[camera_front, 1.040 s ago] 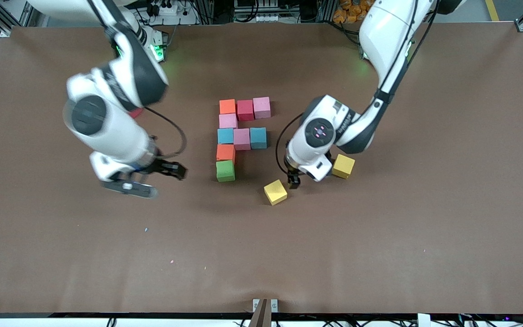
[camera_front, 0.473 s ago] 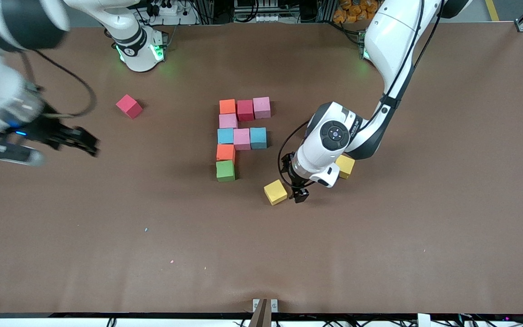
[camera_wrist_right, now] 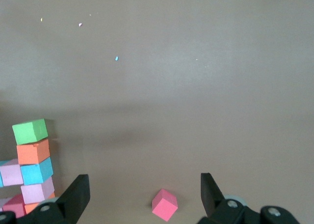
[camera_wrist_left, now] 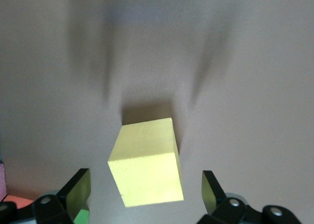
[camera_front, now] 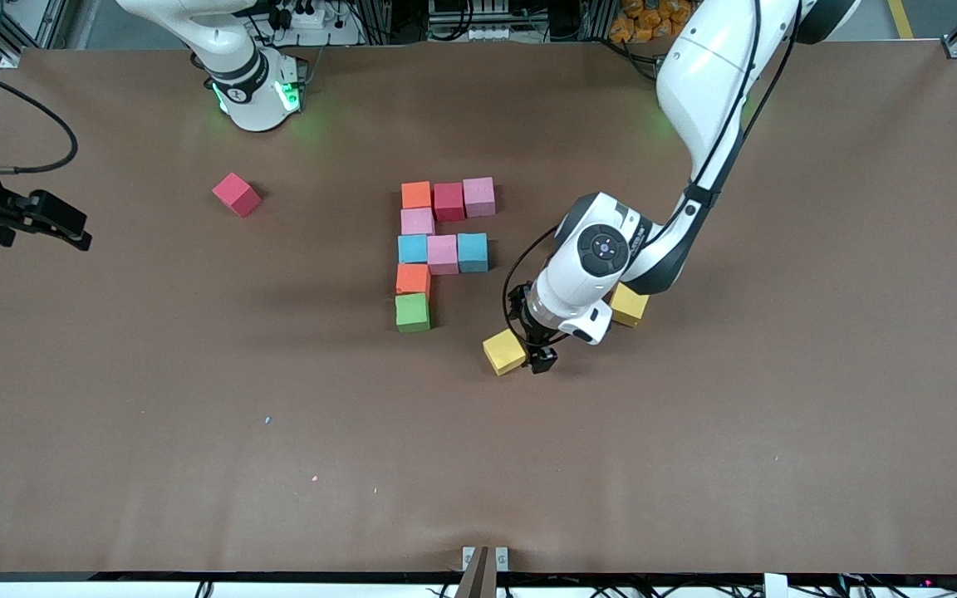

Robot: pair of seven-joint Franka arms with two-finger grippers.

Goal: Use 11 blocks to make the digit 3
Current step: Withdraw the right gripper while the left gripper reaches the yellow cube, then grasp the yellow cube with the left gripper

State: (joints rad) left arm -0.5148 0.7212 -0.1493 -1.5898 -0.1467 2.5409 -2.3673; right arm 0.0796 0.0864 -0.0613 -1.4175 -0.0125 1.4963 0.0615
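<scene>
Left gripper (camera_front: 532, 353) hung over yellow cube (camera_front: 504, 351), jaws apart, apparently lining up a grab. Right gripper (camera_front: 51, 218), jaws apart, waited well off.

Twelve foam blocks (camera_front: 443, 253) are sitting on the bench (camera_front: 694, 465) rn. By colour: 3 pale pink, 2 orange (camera_front: 416, 195), 2 blue (camera_front: 412, 248), 2 yellow (camera_front: 504, 351), 1 green (camera_front: 412, 312), 1 dark red (camera_front: 449, 201), plus 1 brighter pink-red (camera_front: 237, 194) lying apart. Nine are touching in the cluster; 3 are lying loose. Two arms are showing.
</scene>
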